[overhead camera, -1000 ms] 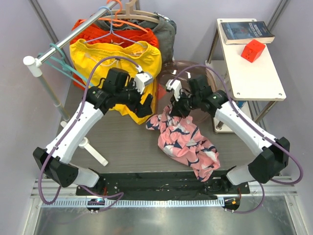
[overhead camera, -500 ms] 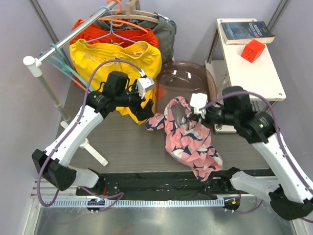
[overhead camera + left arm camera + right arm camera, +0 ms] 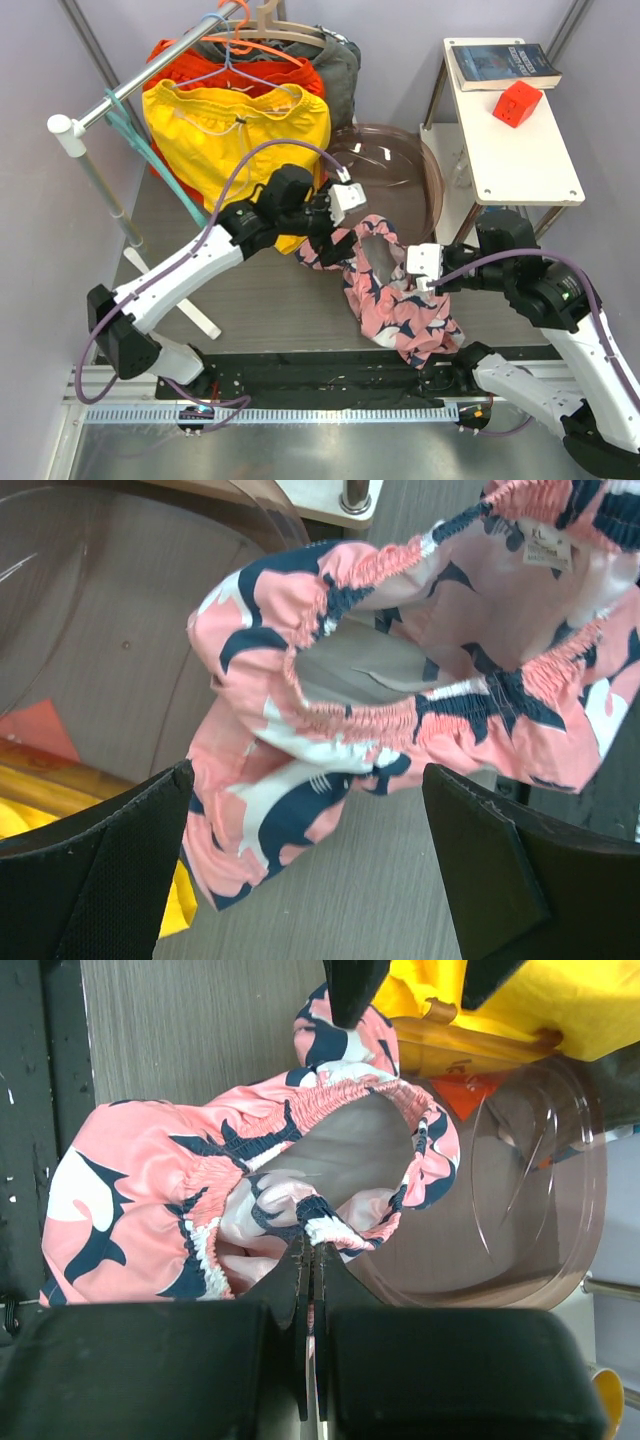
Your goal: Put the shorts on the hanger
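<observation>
Shorts (image 3: 385, 290) pink, navy sharks, waistband gaping. Right pincer (image 3: 310, 1252) clamps its edge; left pincer (image 3: 310, 815) wide, bench (image 3: 260, 300) open leftward.

Pink shorts (image 3: 398, 312), navy-and-white print

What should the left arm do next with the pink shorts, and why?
Probably ease the left gripper forward and close on the gathered waistband of the shorts: its jaws are open right before it, and the right gripper pinches the other side, holding the waist open.
</observation>
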### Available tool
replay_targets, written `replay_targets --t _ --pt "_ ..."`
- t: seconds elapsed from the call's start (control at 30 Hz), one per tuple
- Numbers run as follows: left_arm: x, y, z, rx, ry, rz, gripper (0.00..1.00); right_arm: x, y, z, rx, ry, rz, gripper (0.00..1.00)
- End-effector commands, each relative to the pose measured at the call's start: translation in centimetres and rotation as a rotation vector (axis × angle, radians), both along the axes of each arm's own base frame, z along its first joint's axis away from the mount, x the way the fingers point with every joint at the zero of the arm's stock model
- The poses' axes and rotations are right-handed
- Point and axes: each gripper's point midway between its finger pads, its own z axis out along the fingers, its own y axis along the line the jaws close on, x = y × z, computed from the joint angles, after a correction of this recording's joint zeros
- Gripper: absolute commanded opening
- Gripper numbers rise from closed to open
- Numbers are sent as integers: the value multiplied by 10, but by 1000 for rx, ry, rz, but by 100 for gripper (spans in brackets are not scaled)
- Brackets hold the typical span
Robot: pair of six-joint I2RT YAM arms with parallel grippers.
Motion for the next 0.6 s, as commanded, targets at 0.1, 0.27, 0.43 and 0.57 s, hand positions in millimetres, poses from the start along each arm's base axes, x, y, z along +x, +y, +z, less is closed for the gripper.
replay_targets --t 0.1,0.27,0.43,0.57 --pt "26 -38 11 -29 -103 164 95 -1 -5 8 -11 -79 20 1" --pt "45 -48 10 -25 -175 265 91 -7 -7 7 -16 -85 35 1" --pt "54 -50 0 17 -189 302 60 -3 -8 8 -7 -107 14 1" --pt "54 -21 35 32 -271 339 0 14 -12 11 64 -54 -155 1"
